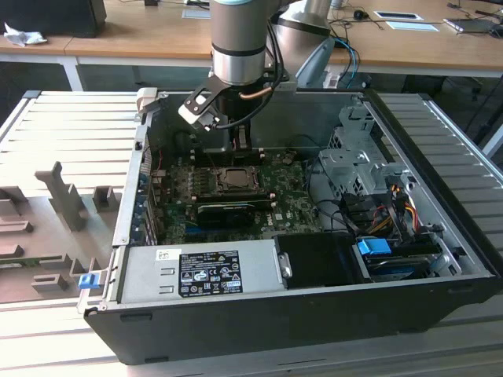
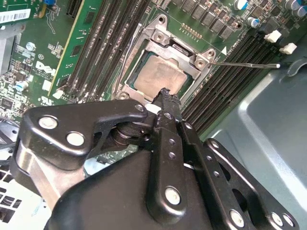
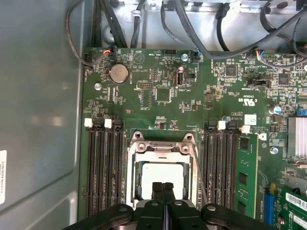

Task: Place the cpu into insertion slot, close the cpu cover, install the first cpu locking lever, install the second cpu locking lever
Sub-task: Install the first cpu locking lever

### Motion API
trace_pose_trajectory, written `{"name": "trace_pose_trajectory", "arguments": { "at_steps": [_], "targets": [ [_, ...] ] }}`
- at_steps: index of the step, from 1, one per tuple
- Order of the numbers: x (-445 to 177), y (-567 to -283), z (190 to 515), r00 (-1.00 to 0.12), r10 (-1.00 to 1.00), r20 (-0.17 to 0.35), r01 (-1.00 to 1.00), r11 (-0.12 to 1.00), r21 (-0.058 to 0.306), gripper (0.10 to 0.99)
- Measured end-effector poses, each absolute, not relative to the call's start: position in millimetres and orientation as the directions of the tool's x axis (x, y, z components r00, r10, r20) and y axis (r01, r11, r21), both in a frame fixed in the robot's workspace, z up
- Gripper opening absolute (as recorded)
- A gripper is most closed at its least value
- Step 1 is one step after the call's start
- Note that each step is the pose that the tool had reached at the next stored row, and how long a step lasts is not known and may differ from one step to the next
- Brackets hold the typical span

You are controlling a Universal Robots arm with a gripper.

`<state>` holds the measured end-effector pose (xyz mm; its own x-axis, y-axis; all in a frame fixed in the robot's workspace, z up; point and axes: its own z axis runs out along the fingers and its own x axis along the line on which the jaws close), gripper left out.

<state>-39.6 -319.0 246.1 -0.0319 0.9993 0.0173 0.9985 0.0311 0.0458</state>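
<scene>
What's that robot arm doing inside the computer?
The robot arm reaches into the open computer case. Its end effector, shut and empty, hovers right at the cpu, which already lies in the insertion slot with the cpu cover down around it. One thin locking lever sticks out sideways, apparently not latched.

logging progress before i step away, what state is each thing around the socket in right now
cpu, seated flat, metal top up
cpu cover, closed down over the cpu
locking lever, sticking out over the memory slots, looks unlatched
end effector, shut, nothing held, tips over the cpu
computer case, side open
</scene>
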Motion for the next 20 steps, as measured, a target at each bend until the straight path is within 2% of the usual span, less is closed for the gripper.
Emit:
{"name": "trace_pose_trajectory", "arguments": {
  "at_steps": [12,20],
  "targets": [
    [-40,-319,253,-0.032,0.999,0.014,0.998,0.031,0.046,0.106],
    [-40,-318,271,-0.049,0.999,0.003,0.998,0.049,0.045,0.106]
  ]
}}
